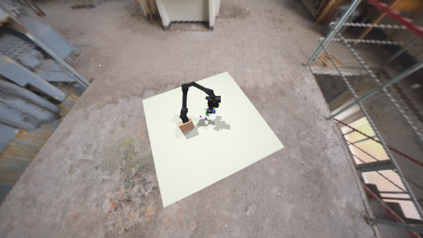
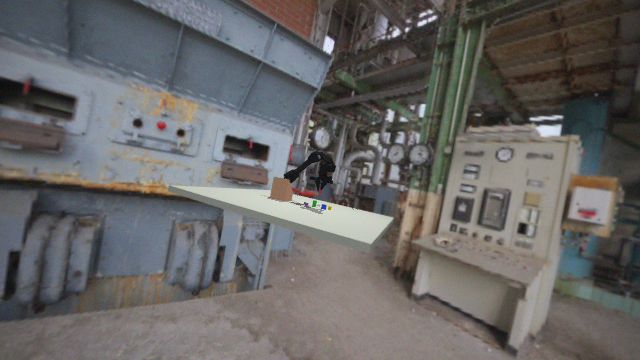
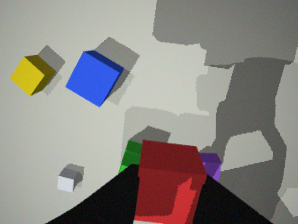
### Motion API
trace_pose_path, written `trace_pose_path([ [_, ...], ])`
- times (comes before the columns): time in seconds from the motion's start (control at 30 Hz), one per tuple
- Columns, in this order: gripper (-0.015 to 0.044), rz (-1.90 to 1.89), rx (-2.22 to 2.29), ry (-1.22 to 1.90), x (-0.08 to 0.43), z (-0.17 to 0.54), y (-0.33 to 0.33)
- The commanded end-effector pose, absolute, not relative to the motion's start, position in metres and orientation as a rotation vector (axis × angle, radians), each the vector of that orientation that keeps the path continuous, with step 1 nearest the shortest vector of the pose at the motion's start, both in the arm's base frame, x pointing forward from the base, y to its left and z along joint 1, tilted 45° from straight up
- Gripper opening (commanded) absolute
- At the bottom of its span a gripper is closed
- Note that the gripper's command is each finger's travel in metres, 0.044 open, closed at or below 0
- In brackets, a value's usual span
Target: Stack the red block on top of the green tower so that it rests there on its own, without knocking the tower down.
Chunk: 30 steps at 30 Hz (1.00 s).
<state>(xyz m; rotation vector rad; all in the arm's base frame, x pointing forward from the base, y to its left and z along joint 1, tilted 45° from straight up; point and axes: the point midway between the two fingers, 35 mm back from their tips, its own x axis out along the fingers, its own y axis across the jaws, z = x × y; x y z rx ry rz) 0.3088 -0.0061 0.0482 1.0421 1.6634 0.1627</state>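
The red block is held between the fingers of my gripper, which is shut on it. The green tower stands upright on the pale table. In the exterior view the red block is in the air above the tower, slightly to its right. In the wrist view the block and the left finger hide most of the tower, and only its left part shows. In the top view the gripper hides the red block.
A blue block and a smaller yellow block lie on one side of the tower. A purple block lies on the other side. A small light grey block is nearby.
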Motion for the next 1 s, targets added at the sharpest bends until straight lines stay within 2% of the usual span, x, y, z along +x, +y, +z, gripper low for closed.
trace_pose_path([
  [0.0, 0.0000, 0.167, 1.046, 1.660, 0.296, 0.061, 0.008],
  [0.33, 0.0000, 0.172, 1.049, 1.662, 0.267, 0.078, 0.033],
  [0.97, 0.0000, 0.173, 1.050, 1.662, 0.268, 0.047, 0.063],
])
